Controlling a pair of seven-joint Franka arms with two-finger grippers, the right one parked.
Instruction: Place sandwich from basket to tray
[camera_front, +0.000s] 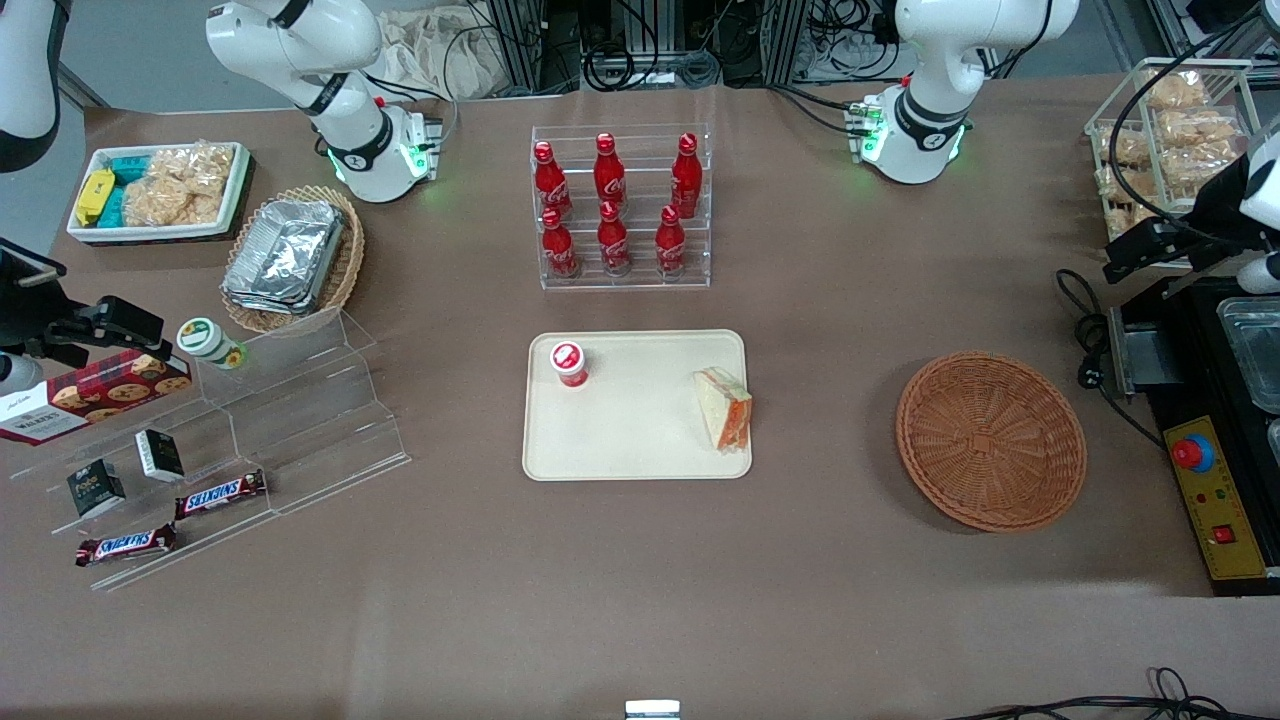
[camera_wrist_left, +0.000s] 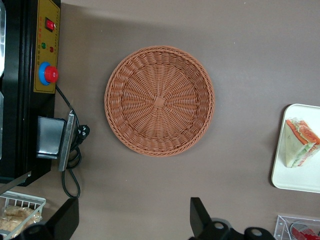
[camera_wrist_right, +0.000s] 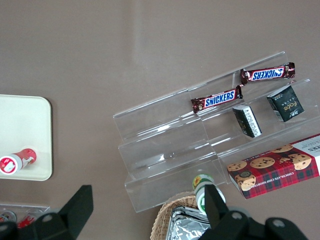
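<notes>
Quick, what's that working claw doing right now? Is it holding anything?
Gripper: open and empty, up above the table near the basket. The sandwich already lies on the tray.

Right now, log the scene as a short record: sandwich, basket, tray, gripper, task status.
sandwich: on the tray, at its edge nearest the basket
basket: empty, toward the working arm's end of the table
tray: also holds a red-capped cup, apart from the sandwich
gripper: above the table beside the basket, fingers open, holding nothing
task status: sandwich is out of the basket and resting on the tray
</notes>
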